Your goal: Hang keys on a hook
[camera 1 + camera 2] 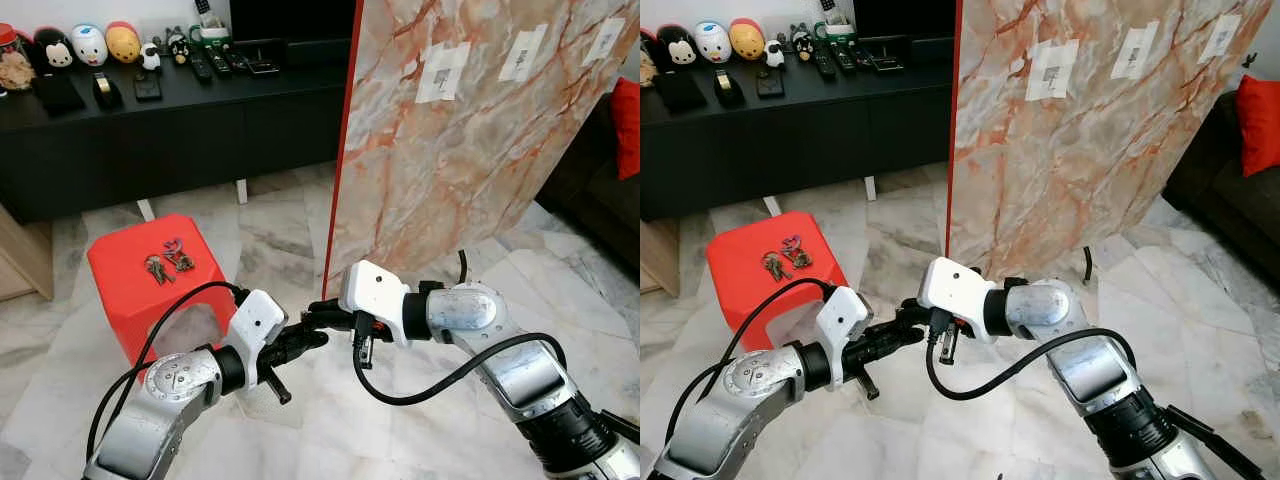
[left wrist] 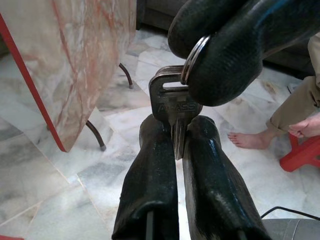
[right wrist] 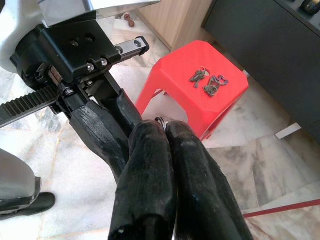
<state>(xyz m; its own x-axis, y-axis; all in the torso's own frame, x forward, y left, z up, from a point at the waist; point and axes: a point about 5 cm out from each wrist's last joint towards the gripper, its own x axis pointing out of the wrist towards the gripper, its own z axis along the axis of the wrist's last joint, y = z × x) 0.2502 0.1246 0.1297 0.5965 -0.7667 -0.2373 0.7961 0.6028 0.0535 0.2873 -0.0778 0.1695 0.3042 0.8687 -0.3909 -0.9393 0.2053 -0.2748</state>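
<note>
Gripping key (image 2: 174,112), stamp visible.

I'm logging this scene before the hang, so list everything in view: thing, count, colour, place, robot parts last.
key: one, grey metal, pinched between both grippers
ring: one, silver, on the key, in the right gripper
key bunches: two, dark metal, on the stool
stool: one, red, on the floor by the cabinet
board: one, marbled pink, red edge, upright, three white labels
cabinet: one, black, against the wall
figurines: several, mixed colours, on the cabinet
remotes: several, black, on the cabinet
person's foot: one, bare, on the floor
left gripper: shut on the key
right gripper: shut on the ring
</note>
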